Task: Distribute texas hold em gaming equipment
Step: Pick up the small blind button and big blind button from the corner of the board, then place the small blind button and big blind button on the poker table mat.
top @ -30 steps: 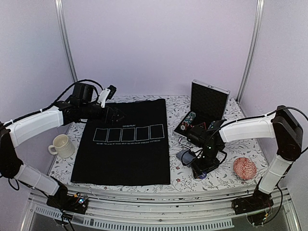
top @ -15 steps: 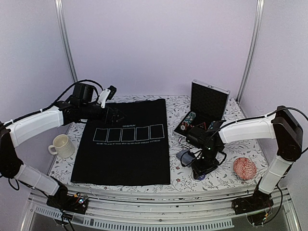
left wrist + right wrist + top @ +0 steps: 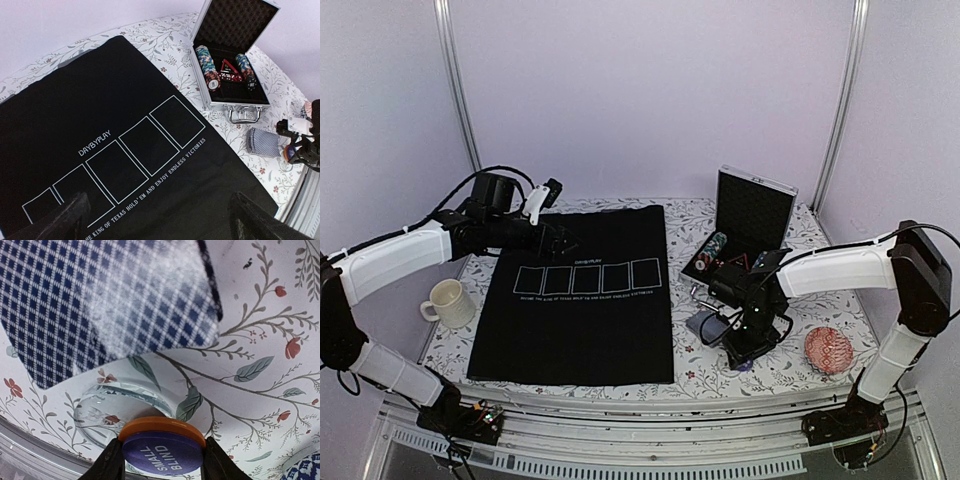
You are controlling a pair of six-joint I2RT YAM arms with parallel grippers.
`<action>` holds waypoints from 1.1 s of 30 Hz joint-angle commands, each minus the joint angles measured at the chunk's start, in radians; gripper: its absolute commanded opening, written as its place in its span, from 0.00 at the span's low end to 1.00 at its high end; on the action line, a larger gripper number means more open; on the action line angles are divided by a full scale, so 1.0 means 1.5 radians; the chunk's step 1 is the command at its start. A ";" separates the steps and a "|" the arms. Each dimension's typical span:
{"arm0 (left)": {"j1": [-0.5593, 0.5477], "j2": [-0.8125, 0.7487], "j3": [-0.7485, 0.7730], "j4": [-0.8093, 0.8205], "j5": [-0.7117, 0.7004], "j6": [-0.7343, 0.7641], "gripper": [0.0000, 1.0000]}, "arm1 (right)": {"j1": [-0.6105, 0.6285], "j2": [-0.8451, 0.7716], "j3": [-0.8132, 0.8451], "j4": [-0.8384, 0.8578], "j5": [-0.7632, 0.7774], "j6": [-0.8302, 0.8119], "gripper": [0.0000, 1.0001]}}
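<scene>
— What's changed?
— The right gripper [image 3: 162, 457] has edged slightly rightward; its fingers clamp the stacked purple disc [image 3: 161, 455] and orange disc [image 3: 160, 423].
— Beyond them?
— A clear disc [image 3: 107, 407] just past the fingertips, then the card deck [image 3: 100, 305]. The left gripper [image 3: 157, 212] gapes above the black mat [image 3: 100, 125], with the chip case [image 3: 235, 102] beyond its right finger.

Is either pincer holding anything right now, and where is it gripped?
Right pincer clamps the purple SMALL BLIND button by opposite rim edges, with an orange disc against it. Left pincer holds nothing.

Soft even light, weak shadows; card deck [image 3: 110, 300] seemingly blurred, right wrist.
</scene>
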 commanded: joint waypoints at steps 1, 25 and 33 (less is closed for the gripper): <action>-0.010 0.003 0.012 -0.007 0.003 0.009 0.98 | 0.002 -0.025 0.011 -0.007 0.016 0.000 0.04; -0.008 -0.033 0.013 -0.013 -0.023 0.018 0.98 | 0.122 0.231 0.425 -0.004 -0.039 -0.086 0.03; -0.007 -0.036 0.013 -0.013 -0.028 0.023 0.98 | 0.172 0.344 0.490 -0.036 -0.020 -0.109 0.04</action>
